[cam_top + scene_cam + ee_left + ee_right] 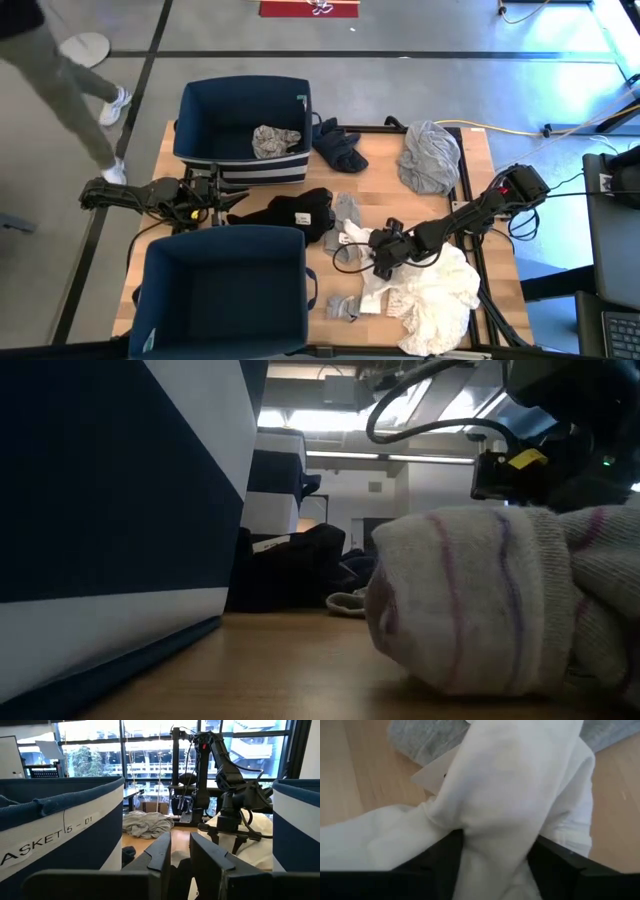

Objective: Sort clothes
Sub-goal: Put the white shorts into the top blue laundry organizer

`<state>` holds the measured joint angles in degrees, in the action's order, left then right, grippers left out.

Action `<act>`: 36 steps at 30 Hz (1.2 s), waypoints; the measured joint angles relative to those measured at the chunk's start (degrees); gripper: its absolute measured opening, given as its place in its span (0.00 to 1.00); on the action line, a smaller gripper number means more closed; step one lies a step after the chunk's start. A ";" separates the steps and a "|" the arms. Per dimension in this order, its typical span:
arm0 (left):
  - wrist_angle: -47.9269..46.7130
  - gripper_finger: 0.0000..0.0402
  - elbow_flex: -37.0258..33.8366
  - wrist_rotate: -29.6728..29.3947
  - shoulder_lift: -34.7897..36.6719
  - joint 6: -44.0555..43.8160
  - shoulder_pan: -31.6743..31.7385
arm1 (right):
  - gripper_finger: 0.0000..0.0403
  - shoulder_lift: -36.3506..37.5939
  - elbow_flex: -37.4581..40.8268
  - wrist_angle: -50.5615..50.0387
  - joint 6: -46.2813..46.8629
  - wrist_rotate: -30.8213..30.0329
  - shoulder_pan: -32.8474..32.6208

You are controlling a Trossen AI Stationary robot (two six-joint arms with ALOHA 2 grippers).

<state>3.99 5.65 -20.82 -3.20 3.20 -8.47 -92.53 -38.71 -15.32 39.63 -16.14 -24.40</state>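
— Where's your right gripper [372, 243]?

— Just beside the black garment [290, 213], jaws clamped on a white garment [510, 795] over the table [375, 190].

— And your left gripper [232, 200]?

— Touching the black garment's other side, between the two bins [240, 125]; its fingers [162, 852] stand slightly apart.

Grey floor [420, 30] with dark lines surrounds the table; tall windows [145, 750] glow behind.

I am seeing two navy bins [245, 118] [222, 290], two arms, one person [60, 70], and roughly nine garments [430, 155] lying about.
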 joint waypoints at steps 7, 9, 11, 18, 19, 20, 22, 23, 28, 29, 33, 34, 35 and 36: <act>0.07 0.15 0.00 0.02 0.00 -0.17 -0.02 | 0.17 -0.04 0.10 -0.56 0.42 0.66 0.00; 0.09 0.15 0.00 0.02 0.00 -0.18 0.00 | 0.08 0.14 -0.24 -1.27 -0.77 1.10 0.05; 0.13 0.15 0.00 0.02 0.00 -0.17 0.00 | 0.04 0.93 -1.33 -4.41 -3.96 1.98 0.11; 0.15 0.15 0.00 -0.02 0.02 -1.62 0.00 | 0.09 6.62 -7.90 -18.69 -7.34 0.63 1.04; 0.15 0.15 0.00 -0.02 0.02 -1.52 0.00 | 0.08 7.58 -8.79 -20.88 -8.35 1.01 1.33; 0.15 0.15 0.00 -0.01 0.02 -1.42 0.00 | 0.07 8.61 -9.48 -23.01 -8.90 1.49 1.61; 0.19 0.15 0.00 -0.01 0.02 -1.32 -0.02 | 0.05 10.36 -11.35 -25.83 -9.87 1.83 2.65; 0.24 0.15 0.00 0.00 0.02 -1.32 -0.01 | 0.04 11.48 -12.56 -26.44 -10.21 2.11 3.30; 0.13 0.15 0.00 0.00 0.02 -1.32 0.00 | 0.04 15.45 -17.20 -28.26 -14.14 0.44 7.14; 0.15 0.15 0.00 0.00 0.02 -1.50 0.00 | 0.05 16.02 -18.38 -28.98 -15.00 -0.37 8.05; 0.56 0.15 0.00 -0.02 0.01 -2.77 0.00 | 0.04 17.09 -23.67 -32.37 -19.50 -1.83 11.75; 0.90 0.15 0.00 0.00 0.01 -2.77 0.00 | 0.04 17.07 -25.25 -33.45 -20.61 -2.09 12.62; 1.41 0.15 0.00 0.00 0.00 -2.81 0.00 | 0.04 17.06 -27.03 -34.35 -21.54 -2.24 13.50; 1.76 0.15 0.00 0.00 0.02 -2.95 -0.01 | 0.04 17.05 -28.94 -35.09 -22.34 -2.25 14.36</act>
<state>5.75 5.65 -20.82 -3.18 0.25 -8.48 -75.48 -67.65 -50.40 17.29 -18.39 -10.04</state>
